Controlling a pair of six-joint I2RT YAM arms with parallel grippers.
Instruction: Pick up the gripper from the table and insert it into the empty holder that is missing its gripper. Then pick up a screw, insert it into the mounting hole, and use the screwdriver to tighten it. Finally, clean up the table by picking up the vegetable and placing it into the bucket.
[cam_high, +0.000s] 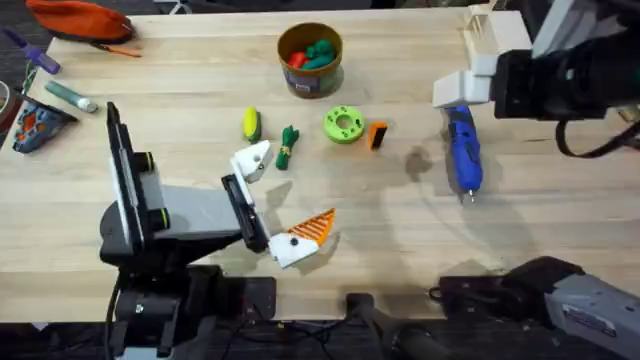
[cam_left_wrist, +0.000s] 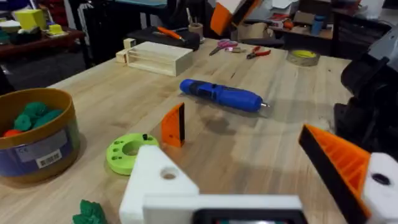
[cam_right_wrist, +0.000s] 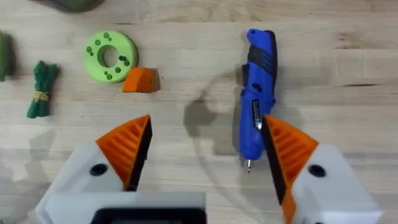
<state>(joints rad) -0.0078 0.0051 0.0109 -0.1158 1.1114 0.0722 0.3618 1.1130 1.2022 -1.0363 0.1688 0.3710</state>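
Overhead view: pale wood bench (cam_high: 400, 240) w/ green disc (cam_high: 343, 124) near centre, used as landmark. Orange tip (cam_high: 377, 135) (the loose gripper part) stands just right of disc, touching or nearly so; cannot tell which. Tan bucket (cam_high: 310, 60) lies beyond disc, farther from arm bases, holding green and red toy veg. Green leafy veg (cam_high: 288, 147) sits left of disc; yellow-green corn-like piece (cam_high: 251, 124) farther left. Blue screwdriver (cam_high: 463, 152) lies flat, well right of disc, bit pointing toward arm bases. Wooden block (cam_high: 482, 30) stands far right and beyond disc, near bench edge.

Left gripper (cam_high: 283, 205) is low, on near-left side of disc. One finger is a bare white holder (cam_high: 251, 160) w/o tip; the other carries an orange ribbed pad (cam_high: 312, 228). Jaws spread wide, nothing between them.

Right gripper (cam_right_wrist: 205, 155) hangs over bench right of disc, above screwdriver. Right wrist view: both orange pads apart, jaws wide and empty; screwdriver (cam_right_wrist: 256, 99) lies beneath, close by one pad (cam_right_wrist: 287, 149).

Left wrist view: holder (cam_left_wrist: 161, 180) w/ mounting hole in foreground, orange tip (cam_left_wrist: 174, 124) upright just beside disc (cam_left_wrist: 127, 152), screwdriver (cam_left_wrist: 224, 96) beyond it, bucket (cam_left_wrist: 37, 146) to one side.
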